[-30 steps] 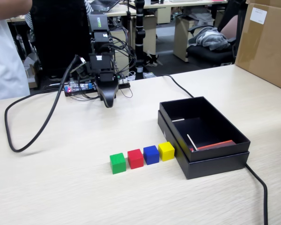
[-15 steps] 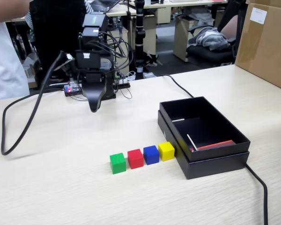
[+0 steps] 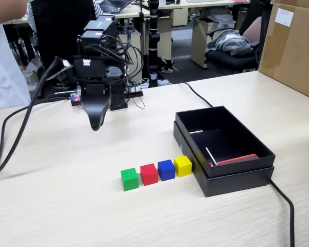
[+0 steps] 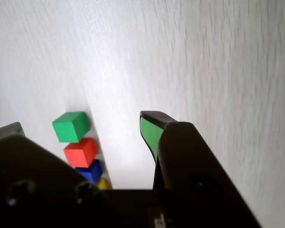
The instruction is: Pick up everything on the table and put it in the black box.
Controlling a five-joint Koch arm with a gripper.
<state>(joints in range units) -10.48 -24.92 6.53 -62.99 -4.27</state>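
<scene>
My pincer (image 3: 96,125) hangs above the broad pale beige wood-grain table (image 3: 67,206), far and left in the fixed view, gripping nothing. From this side its jaws stack one behind the other into a single dark point, so I cannot tell their spread here. The four small matte cubes sit in a tight row nearer the camera and to the right in the fixed view: green cube (image 3: 129,179), red cube (image 3: 149,174), blue cube (image 3: 166,169), yellow cube (image 3: 183,165). The row's long axis slants from near-left to far-right, and the yellow end lies just beside the shallow matte black cardboard box (image 3: 232,180), which is nested in its lid and holds thin white sticks and a red strip. The green one lies nearest me, so I judge it the first to take, with a reach down and toward the near right. A thick black cable (image 3: 20,128) loops across the table to the left in that view, well apart from the row.

In the wrist view my pincer (image 4: 80,128) stands wide: one green-padded tip shows right of centre, the other at the left edge, with bare table between them. The green cube (image 4: 71,126) shows in that gap, low and left, the red cube (image 4: 81,151), blue cube (image 4: 90,171) and yellow cube (image 4: 102,183) running on behind it. Their faces look flat and crisp-edged, easy to pinch squarely.
</scene>
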